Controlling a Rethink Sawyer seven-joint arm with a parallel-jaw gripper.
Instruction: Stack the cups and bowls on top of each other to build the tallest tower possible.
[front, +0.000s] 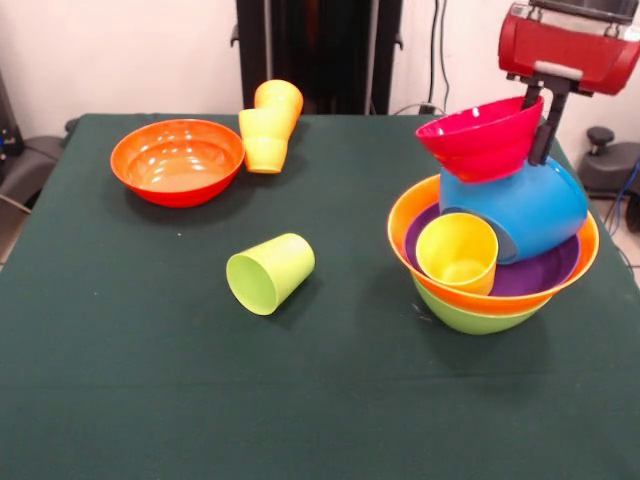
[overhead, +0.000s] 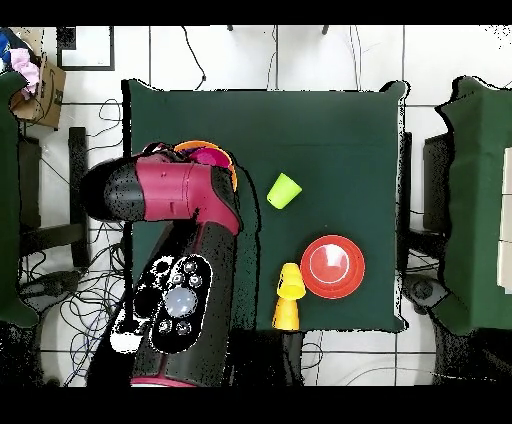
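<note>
At right of frame, the gripper (front: 541, 128) pinches the magenta bowl (front: 482, 137)'s rim above the tilted blue bowl (front: 520, 210); seating it level seems wise.

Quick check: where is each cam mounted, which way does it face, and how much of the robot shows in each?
Front view: sits across the table, faces the robot; only the red wrist and pincer show, top right, gripping the red bowl above the stack of bowls.
Overhead view: above the table, looking straight down, base at the bottom; only part of the arm shows, hiding most of the stack.
Shared: green cup, orange bowl, paired yellow and orange cups; sides are flipped between views.
</note>
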